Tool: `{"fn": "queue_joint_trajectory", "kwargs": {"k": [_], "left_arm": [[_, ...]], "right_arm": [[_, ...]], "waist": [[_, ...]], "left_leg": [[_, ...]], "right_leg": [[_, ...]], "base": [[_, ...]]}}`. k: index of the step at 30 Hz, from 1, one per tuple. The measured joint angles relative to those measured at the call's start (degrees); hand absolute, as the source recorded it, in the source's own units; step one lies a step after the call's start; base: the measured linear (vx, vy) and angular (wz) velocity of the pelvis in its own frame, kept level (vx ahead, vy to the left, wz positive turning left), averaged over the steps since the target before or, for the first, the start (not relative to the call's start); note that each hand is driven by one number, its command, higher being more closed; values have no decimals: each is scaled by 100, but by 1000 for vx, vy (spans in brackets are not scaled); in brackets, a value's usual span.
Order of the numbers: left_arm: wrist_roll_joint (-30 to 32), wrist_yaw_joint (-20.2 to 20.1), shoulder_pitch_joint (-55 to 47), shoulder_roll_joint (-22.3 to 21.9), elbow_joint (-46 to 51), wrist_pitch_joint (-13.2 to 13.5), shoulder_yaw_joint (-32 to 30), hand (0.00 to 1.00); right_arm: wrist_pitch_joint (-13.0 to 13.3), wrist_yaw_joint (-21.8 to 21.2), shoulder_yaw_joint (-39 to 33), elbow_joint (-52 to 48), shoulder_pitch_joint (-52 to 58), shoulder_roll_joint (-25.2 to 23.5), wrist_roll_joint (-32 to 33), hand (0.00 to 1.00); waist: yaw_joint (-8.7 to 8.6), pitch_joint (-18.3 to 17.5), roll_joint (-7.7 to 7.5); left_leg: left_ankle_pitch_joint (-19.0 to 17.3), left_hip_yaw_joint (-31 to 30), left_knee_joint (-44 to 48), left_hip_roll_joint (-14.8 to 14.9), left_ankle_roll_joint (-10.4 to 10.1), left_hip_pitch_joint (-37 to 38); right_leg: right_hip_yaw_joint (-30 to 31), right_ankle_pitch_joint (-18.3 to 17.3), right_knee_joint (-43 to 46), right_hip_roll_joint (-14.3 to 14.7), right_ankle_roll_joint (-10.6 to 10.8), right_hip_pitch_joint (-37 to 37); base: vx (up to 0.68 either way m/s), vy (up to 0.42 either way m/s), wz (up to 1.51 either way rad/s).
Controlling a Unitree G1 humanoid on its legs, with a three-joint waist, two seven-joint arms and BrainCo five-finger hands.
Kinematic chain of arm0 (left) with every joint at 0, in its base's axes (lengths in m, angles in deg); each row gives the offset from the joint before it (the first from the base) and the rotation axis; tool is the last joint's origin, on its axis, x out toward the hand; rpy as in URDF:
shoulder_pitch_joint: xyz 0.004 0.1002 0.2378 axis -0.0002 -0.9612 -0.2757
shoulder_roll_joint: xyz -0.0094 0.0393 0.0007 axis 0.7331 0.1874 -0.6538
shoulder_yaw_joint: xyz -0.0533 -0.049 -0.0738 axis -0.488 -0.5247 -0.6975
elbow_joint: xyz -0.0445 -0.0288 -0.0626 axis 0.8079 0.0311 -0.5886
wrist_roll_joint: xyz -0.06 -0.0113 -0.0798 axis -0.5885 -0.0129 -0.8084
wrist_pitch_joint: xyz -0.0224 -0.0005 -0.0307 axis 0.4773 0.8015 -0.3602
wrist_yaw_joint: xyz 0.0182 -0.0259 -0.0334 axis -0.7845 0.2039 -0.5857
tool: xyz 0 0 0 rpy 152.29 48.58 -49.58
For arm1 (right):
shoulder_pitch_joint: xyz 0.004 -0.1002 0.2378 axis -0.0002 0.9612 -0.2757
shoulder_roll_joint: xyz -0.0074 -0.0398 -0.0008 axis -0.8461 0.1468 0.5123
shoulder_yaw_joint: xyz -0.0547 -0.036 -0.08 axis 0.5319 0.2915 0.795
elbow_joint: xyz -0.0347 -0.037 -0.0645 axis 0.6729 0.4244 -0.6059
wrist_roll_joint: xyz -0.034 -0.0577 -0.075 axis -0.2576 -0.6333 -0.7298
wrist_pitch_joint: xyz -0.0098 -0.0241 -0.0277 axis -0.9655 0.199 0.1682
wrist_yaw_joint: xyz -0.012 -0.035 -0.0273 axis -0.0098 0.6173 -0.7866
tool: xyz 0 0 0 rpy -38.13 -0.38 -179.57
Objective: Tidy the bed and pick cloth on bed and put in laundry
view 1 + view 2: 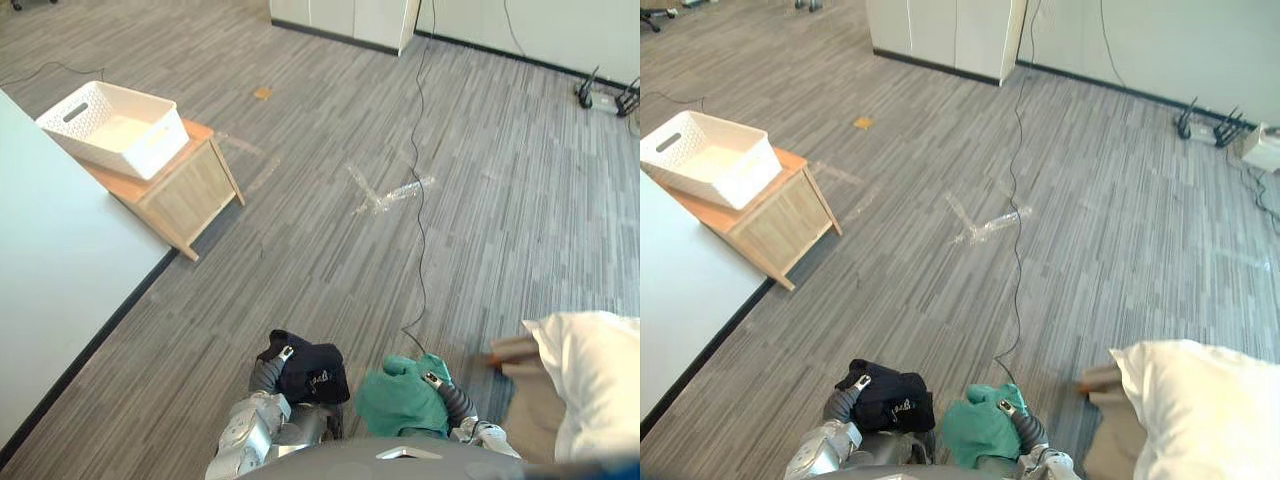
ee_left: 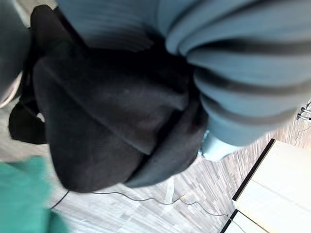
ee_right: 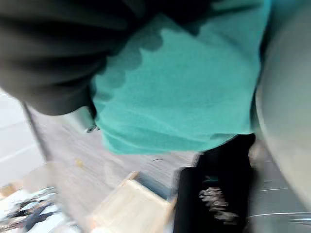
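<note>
A white laundry basket (image 1: 115, 128) sits on a wooden counter (image 1: 190, 195), far left. A black cloth (image 1: 312, 372) covers the left hand (image 2: 243, 82), a green cloth (image 1: 400, 402) the right hand (image 3: 53, 53) just beside it; both hands grip their cloths. A white pillow (image 1: 600, 380) lies on the bed (image 1: 528, 415), right.

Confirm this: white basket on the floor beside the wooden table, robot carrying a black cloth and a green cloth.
One error: the white basket stands on the wooden table, not the floor, per the left eye view. The black cloth and green cloth are carried.
</note>
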Motion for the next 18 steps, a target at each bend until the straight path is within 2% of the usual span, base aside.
{"fn": "queue_joint_trajectory", "kwargs": {"k": [1,2,3,4,5,6,7,8,9,10,11,12,13,14,15,16,18], "left_arm": [[-1,26,-24,-3,0,-6,14,100],[-1,51,-31,-1,-6,-14,37,100],[0,69,-27,-3,-12,-36,45,100],[3,69,-1,-2,-16,-62,40,100],[13,62,39,12,-23,-82,26,100],[54,37,52,38,-24,-83,2,100],[98,16,31,54,-26,-85,-23,100],[141,11,-91,106,-11,-89,-43,100],[163,4,-155,134,12,-92,-66,100],[143,-4,-247,92,-47,-154,-98,100],[108,-58,-283,-7,-72,-208,-122,100],[109,-59,-279,-71,-126,-215,-147,100],[105,-65,-286,-171,-172,-213,-141,100],[98,-69,-291,-260,-224,-161,-160,100],[99,-73,-291,-271,-245,-160,-161,100],[125,-148,-203,-287,-246,-79,-133,100],[184,-232,-178,-289,-194,3,-128,100]], "right_arm": [[34,-3,-2,-58,10,-14,-2,100],[86,-33,-12,-176,37,-21,-14,100],[139,-84,-51,-239,53,-22,-42,100],[156,-114,-94,-244,66,-30,-54,100],[221,-137,-169,-223,72,-60,-96,100],[272,-113,-209,-217,60,-68,-158,100],[309,-88,-210,-211,41,-69,-169,100],[323,-41,-196,-201,25,-66,-271,100],[323,-17,-167,-199,25,-62,-299,100],[318,99,-133,-204,-25,29,-335,100],[262,231,-126,-192,-149,48,-335,100],[218,288,-130,-166,-250,95,-330,100],[95,341,-96,-194,-386,184,-322,100],[-23,354,-105,-190,-433,236,-321,100],[-66,350,-112,-191,-444,259,-322,100],[-138,296,-142,-144,-436,300,-336,100],[-134,270,-196,-129,-386,354,-337,100]], "waist": [[-36,3,5],[-103,10,25],[-120,42,65],[-126,52,75],[-124,79,42],[-66,133,-46],[-52,165,-92],[-35,178,-100],[-42,177,-97],[-38,118,186],[71,66,392],[89,113,528],[71,144,690],[55,152,763],[56,182,821],[64,227,863],[64,268,786]], "left_leg": [[-42,-81,-52,33,-7,141],[-138,-243,-13,135,-33,291],[-284,-454,76,261,-90,394],[-354,-583,123,312,-124,446],[-478,-861,195,351,-203,582],[-638,-1092,258,302,-356,727],[-740,-1189,302,287,-477,844],[-1046,-1342,419,366,-643,1112],[-1236,-1424,509,429,-684,1225],[-1585,-1568,767,781,-802,1294],[-1606,-1531,1223,1043,-907,1204],[-1534,-1526,1592,1169,-1002,1075],[-1201,-1493,2412,1351,-1064,692],[-549,-1336,3315,1537,-1060,275],[-76,-1278,3735,1653,-1020,95],[60,-1268,4765,1732,-1117,-426],[-211,-1236,4921,1526,-1161,-673]], "right_leg": [[-111,-146,-213,62,-14,-188],[-282,-282,-1000,236,-24,-503],[-405,-163,-2234,437,22,-693],[-404,53,-2988,522,60,-732],[-330,568,-4496,561,172,-718],[-169,799,-5083,398,381,-818],[-87,853,-5157,314,464,-870],[68,884,-5174,231,488,-840],[101,954,-5145,241,421,-778],[80,1585,-4648,489,178,-814],[54,1668,-4169,657,-72,-912],[-9,1482,-3941,720,-195,-918],[-157,1115,-3640,761,-324,-904],[-256,767,-3549,856,-381,-772],[-266,640,-3613,949,-384,-612],[-387,430,-3946,1117,-439,8],[-452,366,-4174,1126,-509,400]], "base": [[377,16,59],[503,-23,83],[514,-43,97],[670,-123,125],[684,-193,133],[696,-233,136],[480,-208,129],[528,-269,102],[670,-355,111],[811,-438,76],[657,-369,58],[642,-378,30],[599,-383,22],[586,-361,22],[675,-382,18],[550,-289,13],[469,-238,10]]}}
